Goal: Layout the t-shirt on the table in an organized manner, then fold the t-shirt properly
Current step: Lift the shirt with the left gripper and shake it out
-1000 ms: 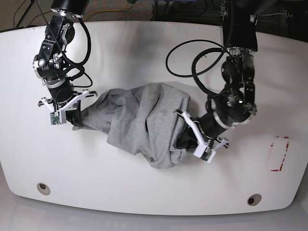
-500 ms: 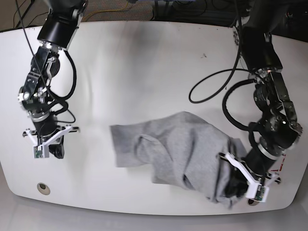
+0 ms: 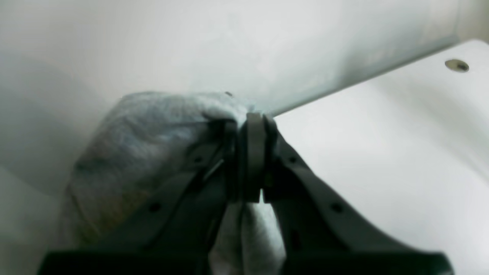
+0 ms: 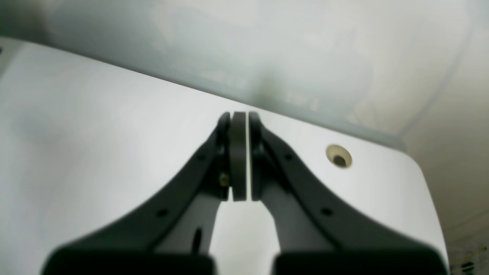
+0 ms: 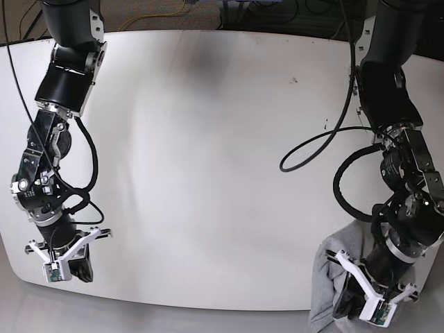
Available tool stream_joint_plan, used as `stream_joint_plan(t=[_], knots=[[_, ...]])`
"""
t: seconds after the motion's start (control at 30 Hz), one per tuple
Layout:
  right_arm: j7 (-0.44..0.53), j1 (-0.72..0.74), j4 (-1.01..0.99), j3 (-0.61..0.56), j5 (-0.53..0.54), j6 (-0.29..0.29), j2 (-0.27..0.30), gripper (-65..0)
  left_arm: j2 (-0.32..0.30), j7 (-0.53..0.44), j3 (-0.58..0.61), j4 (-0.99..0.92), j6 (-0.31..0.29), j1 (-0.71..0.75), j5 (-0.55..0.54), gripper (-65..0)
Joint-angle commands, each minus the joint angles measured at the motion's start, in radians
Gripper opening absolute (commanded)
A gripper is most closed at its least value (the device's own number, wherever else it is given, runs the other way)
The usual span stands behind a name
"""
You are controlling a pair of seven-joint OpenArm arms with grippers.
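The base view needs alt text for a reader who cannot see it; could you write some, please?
The left gripper holds the bunched grey t-shirt at the near edge of the white table, the cloth hanging over it. The right gripper, jaws shut and empty, sits at the opposite near corner.

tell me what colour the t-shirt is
Heather grey, plain where visible; the t-shirt shows best in the base view, bunched at the table's near edge.

Both arms reach to the near edge, left gripper [image 3: 250, 152] and right gripper [image 4: 239, 156] jaws closed.
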Motion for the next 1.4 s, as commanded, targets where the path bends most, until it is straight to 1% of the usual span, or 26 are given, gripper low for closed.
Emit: stream_joint_plan(t=[0.0, 0.17, 0.3, 0.4, 0.53, 0.77, 0.87, 1.0, 1.2, 1.37], knots=[[0.017, 0.021, 0.012, -0.002, -0.003, -0.006, 0.014, -64.8, -0.003, -0.03, -0.001, 0.02, -0.012, -0.066, -0.02, -64.9], [0.017, 0.012, 0.012, -0.004, -0.003, -0.006, 0.012, -64.8, -0.002, -0.022, 0.003, 0.022, -0.037, -0.115, -0.022, -64.9], [0.019, -0.007, 0.012, 0.001, -0.001, -0.006, 0.006, -64.8, 0.023, -0.013, 0.033, 0.023, -0.052, -0.168, -0.022, -64.9], [0.02, -0.021, 0.012, 0.002, -0.003, -0.006, 0.0, -64.8, 0.038, 0.012, 0.036, 0.039, -0.052, -0.227, -0.022, -64.9], [0.02, -0.027, 0.012, 0.002, -0.003, -0.006, 0.0, -64.8, 0.043, 0.036, 0.037, 0.04, -0.052, -0.315, -0.022, -64.9], [0.02, -0.05, 0.012, 0.004, 0.0, -0.006, 0.006, -64.8, 0.101, 0.047, 0.054, 0.026, -0.052, -0.482, -0.011, -64.9], [0.022, -0.059, 0.012, 0.004, 0.0, -0.006, 0.008, -64.8, 0.11, 0.069, 0.068, -0.011, -0.052, -0.553, -0.011, -64.9], [0.022, -0.067, 0.014, 0.004, 0.003, -0.006, 0.008, -64.8, 0.11, 0.075, 0.068, -0.047, -0.052, -0.608, -0.017, -64.9], [0.022, -0.085, 0.015, 0.019, 0.003, -0.006, 0.005, -64.8, 0.11, 0.073, 0.069, -0.095, -0.052, -0.605, -0.017, -64.9], [0.022, -0.102, 0.014, 0.048, 0.005, -0.006, 0.0, -64.8, 0.106, 0.073, 0.071, -0.083, -0.052, -0.467, -0.02, -65.0]])
